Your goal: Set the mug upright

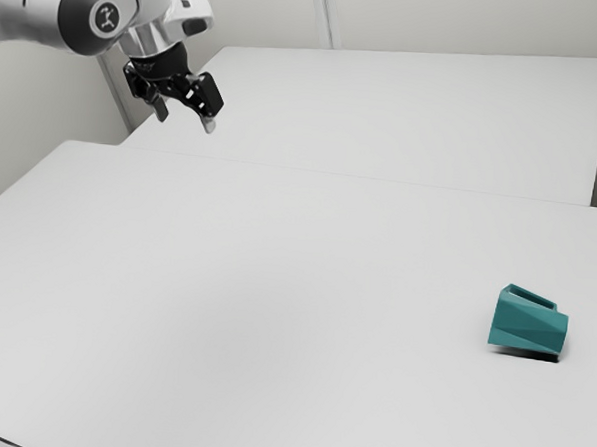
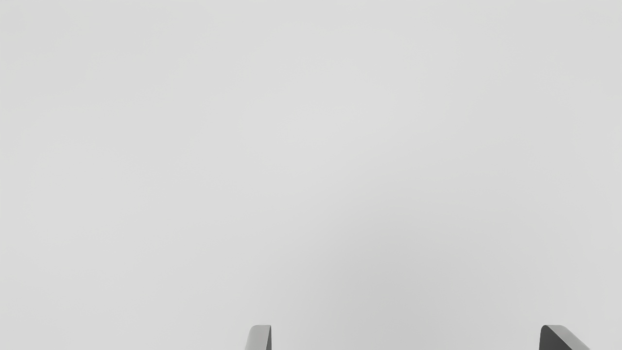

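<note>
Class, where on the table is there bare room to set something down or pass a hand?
The table is bare from its edge at the exterior view's left across to the teal mug, and from the mug toward the camera. A hand could probably pass between the mug and the raised gripper. Nothing is crowded; only the mug's own spot is taken.

Outside cam sat off to the arm's side, pretty far back, angled down across the smooth white tabletop (image 1: 274, 302). Wrist cam rode right up close on the black two-finger gripper (image 1: 185, 118), facing down past its tips, so both caught some of that tabletop.
</note>
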{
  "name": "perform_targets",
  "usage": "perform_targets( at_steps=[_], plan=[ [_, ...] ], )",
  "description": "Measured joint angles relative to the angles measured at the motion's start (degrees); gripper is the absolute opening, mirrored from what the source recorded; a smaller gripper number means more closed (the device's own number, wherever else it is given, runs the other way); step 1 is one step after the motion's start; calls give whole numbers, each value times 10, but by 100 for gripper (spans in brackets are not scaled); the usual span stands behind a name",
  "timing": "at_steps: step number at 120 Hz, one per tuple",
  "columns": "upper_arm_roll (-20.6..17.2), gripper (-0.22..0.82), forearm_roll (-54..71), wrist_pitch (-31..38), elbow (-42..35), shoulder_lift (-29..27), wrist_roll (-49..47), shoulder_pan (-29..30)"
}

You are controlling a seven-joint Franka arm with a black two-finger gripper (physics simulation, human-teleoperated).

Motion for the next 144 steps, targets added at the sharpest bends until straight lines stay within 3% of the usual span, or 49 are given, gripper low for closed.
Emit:
perform_targets(
  at_steps=[26,52,102,144],
  plan=[
    [0,60,-6,19,-19,-1,6,-1],
    [0,60,-37,50,-23,49,10,-2],
    [-19,60,-401,134,-87,157,3,-28],
    [-55,60,-556,228,-72,263,-2,-74]
  ],
)
